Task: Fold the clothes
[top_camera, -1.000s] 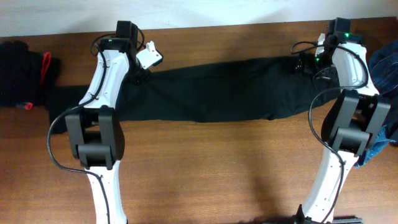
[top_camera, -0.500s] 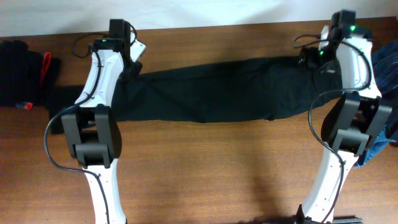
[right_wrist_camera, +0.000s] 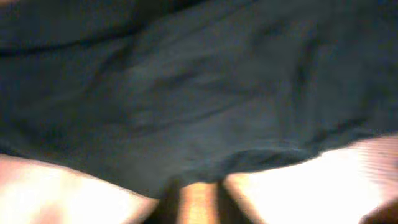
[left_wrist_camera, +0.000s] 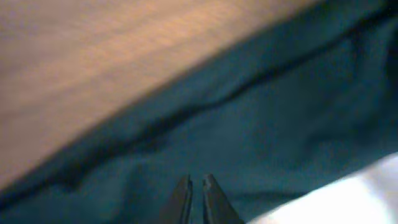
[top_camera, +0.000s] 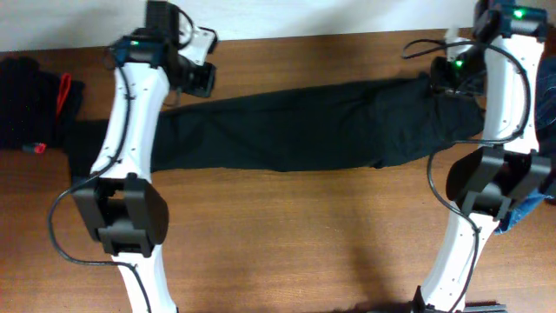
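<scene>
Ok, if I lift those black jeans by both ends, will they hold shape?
Probably not: the black jeans lie flat and creased on the table, so likely floppy, sagging mid-span. They span most of the table's width, so loose ends may drag.

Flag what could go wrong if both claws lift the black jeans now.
1. The left claw looks closed with no cloth seen between its tips, so it may have missed the black jeans and lift nothing.
2. The right claw is blurred in its wrist view, so no grip is confirmed; that end could slip.
3. The blue denim close by on that side might snag.
</scene>
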Controlling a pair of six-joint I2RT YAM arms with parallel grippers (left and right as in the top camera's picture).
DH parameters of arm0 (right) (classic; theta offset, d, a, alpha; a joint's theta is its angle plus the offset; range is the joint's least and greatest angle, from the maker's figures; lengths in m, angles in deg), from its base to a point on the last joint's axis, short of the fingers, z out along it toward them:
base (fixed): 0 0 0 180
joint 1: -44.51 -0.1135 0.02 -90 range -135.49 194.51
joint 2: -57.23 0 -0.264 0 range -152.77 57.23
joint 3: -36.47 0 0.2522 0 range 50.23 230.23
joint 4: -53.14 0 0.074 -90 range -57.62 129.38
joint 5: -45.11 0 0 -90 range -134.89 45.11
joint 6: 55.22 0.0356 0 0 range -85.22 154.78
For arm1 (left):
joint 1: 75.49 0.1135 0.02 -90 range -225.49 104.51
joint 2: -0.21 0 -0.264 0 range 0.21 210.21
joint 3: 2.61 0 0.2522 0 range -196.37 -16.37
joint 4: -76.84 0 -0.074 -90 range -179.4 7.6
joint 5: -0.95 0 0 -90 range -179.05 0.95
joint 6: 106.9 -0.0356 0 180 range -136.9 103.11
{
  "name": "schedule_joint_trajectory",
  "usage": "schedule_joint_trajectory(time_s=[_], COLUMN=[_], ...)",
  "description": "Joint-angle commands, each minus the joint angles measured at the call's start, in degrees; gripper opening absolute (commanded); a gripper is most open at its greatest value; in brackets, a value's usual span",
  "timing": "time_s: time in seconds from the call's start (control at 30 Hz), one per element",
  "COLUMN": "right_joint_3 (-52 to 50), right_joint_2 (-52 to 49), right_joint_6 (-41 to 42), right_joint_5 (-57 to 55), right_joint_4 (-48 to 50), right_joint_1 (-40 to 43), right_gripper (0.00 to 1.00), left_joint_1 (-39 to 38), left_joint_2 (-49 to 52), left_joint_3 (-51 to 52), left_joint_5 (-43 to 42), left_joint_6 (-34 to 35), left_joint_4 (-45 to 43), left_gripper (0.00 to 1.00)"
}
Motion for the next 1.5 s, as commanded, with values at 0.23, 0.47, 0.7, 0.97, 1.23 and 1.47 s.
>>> schedule_joint_trajectory(time_s=[0.23, 0.47, 0.7, 0.97, 1.23, 1.47], right_joint_3=[-0.1, -7.2, -19.1, -28.1, -32.5, -33.6], right_joint_2=[0.1, 0.0, 0.0, 0.0, 0.0, 0.0], right_joint_6=[-5.5, -5.5, -5.5, -5.7, -5.7, -4.4], right_joint_5=[4.7, 4.7, 7.2, 7.1, 4.9, -3.1], right_joint_4=[-1.6, 1.5, 9.1, 17.6, 22.3, 23.7], right_joint_1=[-13.8, -20.0, -22.2, -23.3, -23.3, -22.5], right_gripper=[0.04, 0.04, 0.04, 0.04, 0.04, 0.04], left_joint_1=[-8.4, -10.9, -10.9, -10.8, -8.7, -4.0], left_joint_2=[2.0, 2.1, 2.2, 2.3, 3.5, 4.3], left_joint_3=[4.9, 8.9, 15.4, 25.2, 28.8, 28.8], left_joint_5=[-3.3, 2.0, 2.3, 8.3, 12.1, 12.1], left_joint_6=[7.2, 12.4, 14.2, 16.9, 17.1, 17.0], left_joint_4=[-0.2, -4.6, -10.0, -19.6, -22.4, -20.2], left_gripper=[0.01, 0.01, 0.01, 0.01, 0.04, 0.04])
